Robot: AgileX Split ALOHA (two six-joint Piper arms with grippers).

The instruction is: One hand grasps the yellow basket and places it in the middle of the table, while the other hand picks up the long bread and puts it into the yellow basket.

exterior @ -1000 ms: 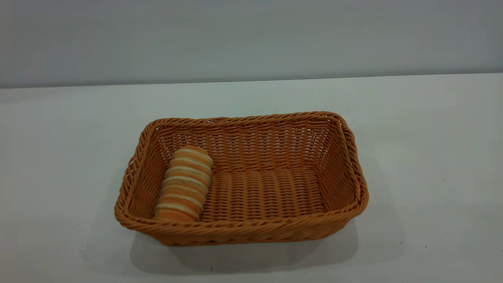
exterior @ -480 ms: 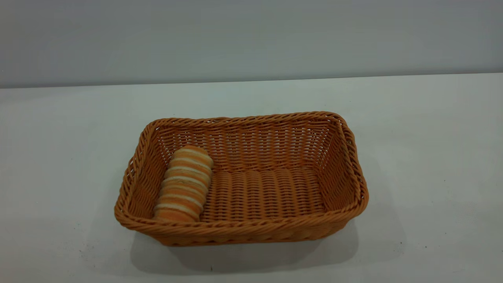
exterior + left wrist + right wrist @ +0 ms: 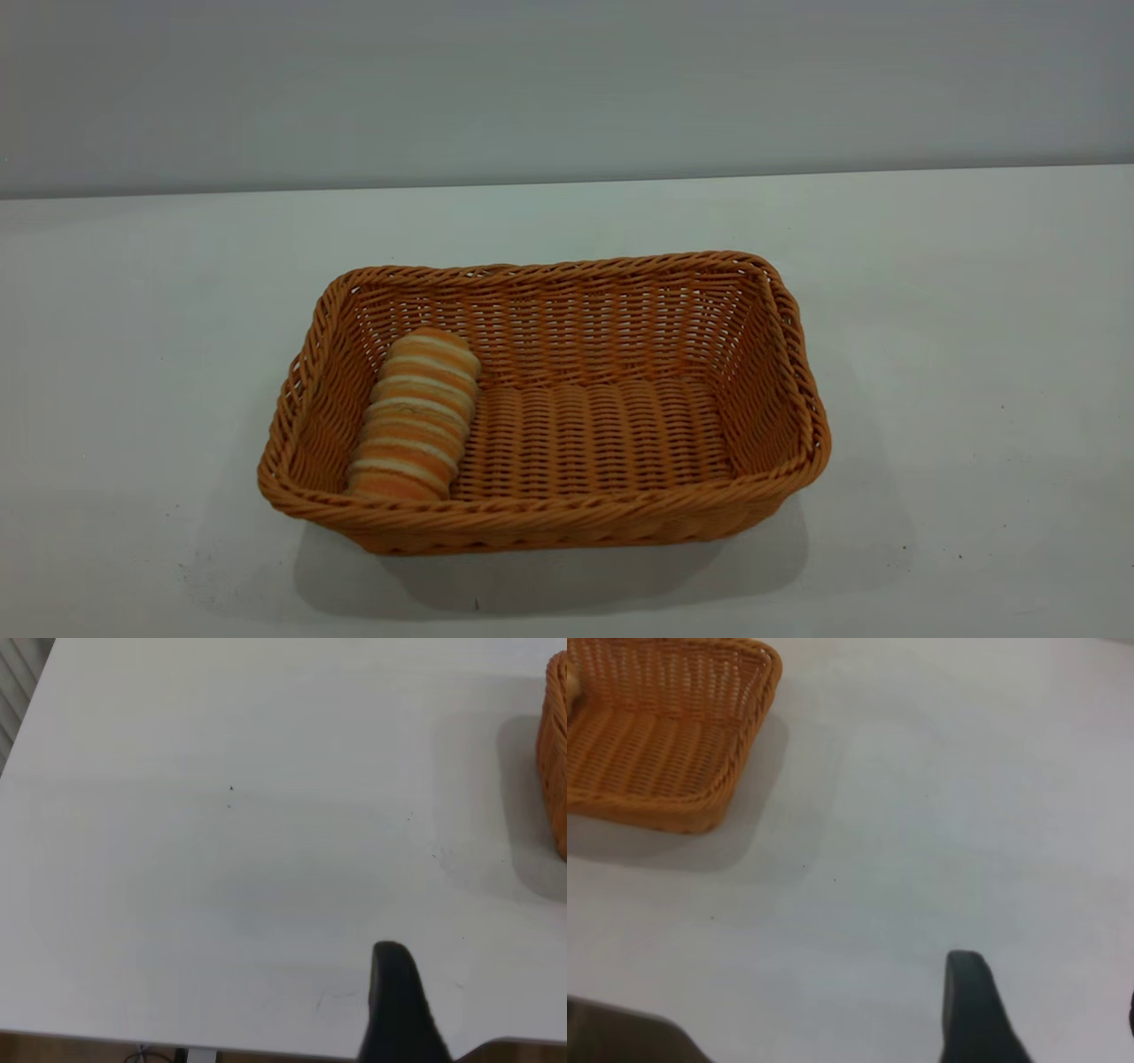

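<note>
The yellow basket [image 3: 549, 518] stands in the middle of the white table [image 3: 974, 354]. The long bread [image 3: 415, 416] lies inside it against its left end wall, lengthwise from front to back. Neither gripper shows in the exterior view. In the left wrist view my left gripper [image 3: 483, 992] hovers over bare table, well apart from the basket's corner [image 3: 554, 753]; one black finger [image 3: 397, 1001] shows and nothing is between the fingers. In the right wrist view my right gripper [image 3: 1050, 988] is open and empty over bare table, far from the basket [image 3: 664, 735].
The table's back edge meets a plain grey wall [image 3: 567, 89]. The table's edge [image 3: 266, 1047] shows close to the left gripper, and a dark edge [image 3: 620, 1032] shows close to the right gripper. A few tiny dark specks mark the tabletop.
</note>
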